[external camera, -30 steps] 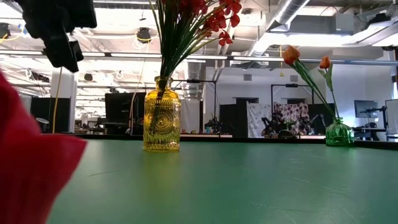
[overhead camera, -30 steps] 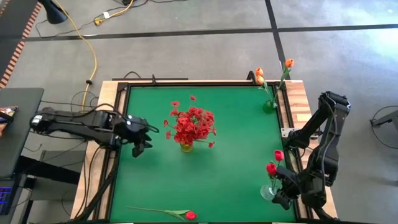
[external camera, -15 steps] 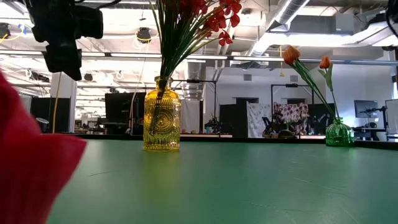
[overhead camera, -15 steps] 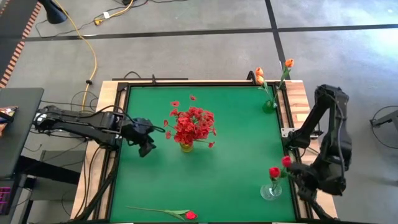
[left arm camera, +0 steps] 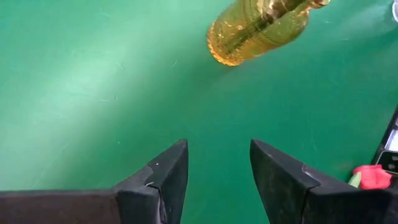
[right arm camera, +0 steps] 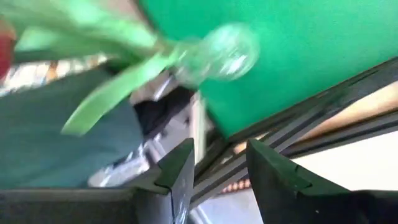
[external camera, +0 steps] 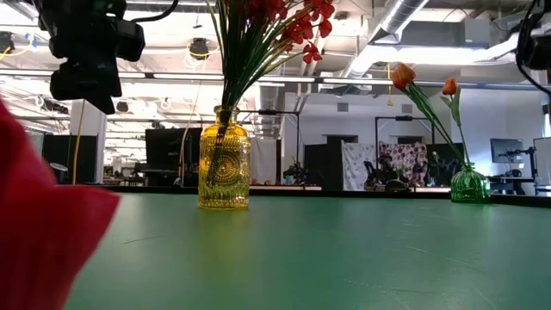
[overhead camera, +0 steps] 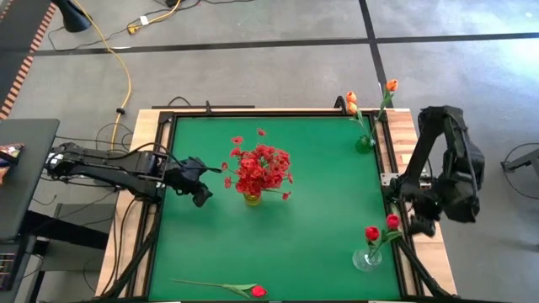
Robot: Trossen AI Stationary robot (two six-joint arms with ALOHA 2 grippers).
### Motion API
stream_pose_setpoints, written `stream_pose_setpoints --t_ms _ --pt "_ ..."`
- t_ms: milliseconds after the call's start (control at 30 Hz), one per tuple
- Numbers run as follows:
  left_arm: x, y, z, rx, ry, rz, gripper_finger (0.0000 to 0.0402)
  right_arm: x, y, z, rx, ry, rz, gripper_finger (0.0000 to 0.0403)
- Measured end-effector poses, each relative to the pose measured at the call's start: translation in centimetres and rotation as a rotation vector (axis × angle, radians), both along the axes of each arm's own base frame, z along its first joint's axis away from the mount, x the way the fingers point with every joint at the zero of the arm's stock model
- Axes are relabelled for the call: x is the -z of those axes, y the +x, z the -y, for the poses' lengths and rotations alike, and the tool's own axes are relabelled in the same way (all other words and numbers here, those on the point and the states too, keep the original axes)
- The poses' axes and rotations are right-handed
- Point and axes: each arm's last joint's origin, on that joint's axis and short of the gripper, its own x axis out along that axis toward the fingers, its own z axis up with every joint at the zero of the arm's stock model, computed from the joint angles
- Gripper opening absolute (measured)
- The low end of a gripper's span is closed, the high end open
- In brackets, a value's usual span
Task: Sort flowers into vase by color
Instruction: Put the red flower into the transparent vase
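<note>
From above, the left gripper hovers over the green table just beside the yellow vase of bushy red flowers, while the right gripper sits off the table's right edge near the clear vase holding two red tulips; orange tulips stand in the green vase, and one red tulip lies at the near edge. At table height, the yellow vase stands left of the green vase. Each wrist view shows parted, empty fingers.
</note>
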Motion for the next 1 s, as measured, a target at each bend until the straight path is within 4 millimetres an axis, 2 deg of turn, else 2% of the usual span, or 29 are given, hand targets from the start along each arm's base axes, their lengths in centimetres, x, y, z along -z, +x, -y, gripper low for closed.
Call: stream_pose_setpoints --t_ms 100,233,433,667,833,1000 --pt "0.0 0.0 0.1 0.015 -0.018 -0.003 0.016 0.5 -0.4 2.2 0.073 -0.107 0.009 0.0171" --pt "0.2 -0.2 0.4 0.129 -0.05 -0.029 0.016 1.1 -0.7 4.6 0.187 -0.259 0.053 0.0171" --pt "1.1 -0.2 2.2 0.322 -0.019 -0.116 0.016 1.0 0.1 6.8 0.42 -0.33 0.332 0.0171" --pt "1.8 -0.6 5.6 0.553 0.024 -0.164 0.016 -0.4 2.1 6.8 0.646 -0.415 0.54 0.0171" --pt "2.2 -1.1 8.7 0.653 0.054 -0.143 0.016 -1.2 4.8 6.0 0.665 -0.519 0.617 0.0171" --pt "2.6 -1.4 12.4 0.709 0.074 -0.051 0.016 -1.4 6.7 6.2 0.692 -0.578 0.608 0.0171"
